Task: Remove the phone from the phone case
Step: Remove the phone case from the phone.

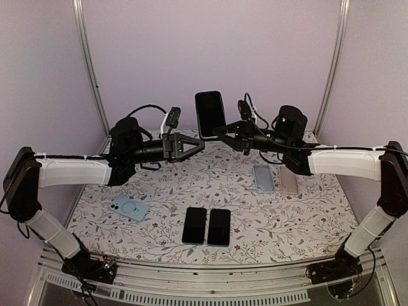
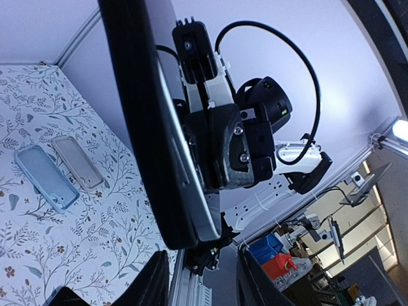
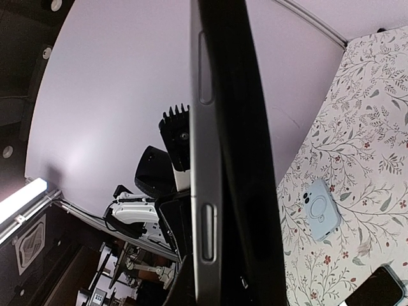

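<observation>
Top view, progress: the phone (image 1: 210, 113) hangs upright in mid-air above the worktop (image 1: 306, 217), pinched at its lower right by the right gripper (image 1: 224, 132) — lifted, we judge, but not yet separated.
Top view, left side: the left gripper (image 1: 199, 144) sits at the phone's lower left corner.
Top view, surroundings: a light-blue case (image 1: 129, 208), 2 dark phones (image 1: 195, 225) and 2 empty cases (image 1: 263, 178) lie below, none in the way.
Left wrist, grip: the fingers (image 2: 153, 284) stand spread, the phone's lower end between them, apparently untouched.
Right wrist, edge: a grey side with buttons runs beside a broad black face — we cannot tell phone from phone case here.
</observation>
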`<state>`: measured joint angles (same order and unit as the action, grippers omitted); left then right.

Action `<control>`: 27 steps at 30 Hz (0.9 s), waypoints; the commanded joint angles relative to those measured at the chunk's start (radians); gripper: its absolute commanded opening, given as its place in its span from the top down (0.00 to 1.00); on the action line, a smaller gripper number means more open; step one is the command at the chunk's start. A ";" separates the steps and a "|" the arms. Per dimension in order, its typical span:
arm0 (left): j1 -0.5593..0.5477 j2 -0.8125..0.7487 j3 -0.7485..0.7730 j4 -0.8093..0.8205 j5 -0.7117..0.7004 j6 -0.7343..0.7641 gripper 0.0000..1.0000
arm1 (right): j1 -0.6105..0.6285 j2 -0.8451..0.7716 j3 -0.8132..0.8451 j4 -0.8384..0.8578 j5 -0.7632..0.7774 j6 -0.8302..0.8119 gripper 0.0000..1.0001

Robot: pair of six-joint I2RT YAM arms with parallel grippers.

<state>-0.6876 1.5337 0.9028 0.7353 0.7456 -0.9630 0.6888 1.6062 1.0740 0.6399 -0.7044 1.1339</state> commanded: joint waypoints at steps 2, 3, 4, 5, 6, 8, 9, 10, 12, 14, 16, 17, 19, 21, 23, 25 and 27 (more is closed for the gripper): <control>-0.007 0.009 0.019 -0.007 -0.036 0.024 0.63 | 0.008 0.003 0.048 0.107 0.006 -0.002 1.00; -0.005 0.009 0.019 -0.007 -0.040 0.024 0.63 | 0.012 0.005 0.046 0.107 0.004 -0.002 1.00; -0.003 0.009 0.019 -0.007 -0.044 0.024 0.63 | 0.016 0.007 0.045 0.107 0.004 -0.001 1.00; -0.001 0.009 0.020 -0.007 -0.049 0.024 0.64 | 0.018 0.009 0.044 0.108 0.004 0.000 1.00; 0.001 0.009 0.021 -0.006 -0.052 0.024 0.64 | 0.021 0.009 0.043 0.110 0.004 0.000 1.00; 0.006 0.009 0.022 -0.007 -0.061 0.023 0.65 | 0.024 0.011 0.040 0.110 0.003 0.000 1.00; 0.007 0.011 0.022 -0.008 -0.068 0.023 0.65 | 0.024 0.009 0.040 0.110 0.003 0.000 1.00; 0.008 0.011 0.023 -0.011 -0.071 0.023 0.66 | 0.025 0.008 0.039 0.111 0.004 0.000 1.00; 0.010 0.011 0.023 -0.012 -0.077 0.024 0.66 | 0.025 0.005 0.037 0.112 0.005 0.001 1.00; 0.010 0.011 0.022 -0.019 -0.082 0.029 0.67 | 0.025 -0.002 0.033 0.112 0.009 0.000 1.00; 0.010 0.011 0.020 -0.023 -0.085 0.034 0.68 | 0.024 -0.007 0.028 0.113 0.011 -0.002 1.00; 0.010 0.010 0.019 -0.025 -0.085 0.038 0.68 | 0.024 -0.007 0.025 0.113 0.012 -0.001 1.00; 0.008 0.006 0.018 -0.022 -0.081 0.052 0.68 | 0.025 -0.009 0.023 0.115 0.014 0.001 1.00; 0.002 -0.004 0.017 -0.029 -0.080 0.080 0.67 | 0.024 -0.010 0.024 0.116 0.014 0.003 1.00; -0.005 -0.014 0.020 -0.043 -0.082 0.104 0.64 | 0.025 -0.010 0.024 0.117 0.013 0.003 1.00; -0.009 -0.019 0.022 -0.052 -0.083 0.116 0.63 | 0.025 -0.010 0.023 0.120 0.013 0.003 1.00; -0.010 -0.020 0.022 -0.066 -0.089 0.119 0.63 | 0.025 -0.007 0.025 0.124 0.009 0.006 1.00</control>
<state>-0.6872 1.5337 0.9058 0.7120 0.6701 -0.8902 0.7078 1.6211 1.0740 0.6556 -0.6975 1.1446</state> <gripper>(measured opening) 0.370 0.081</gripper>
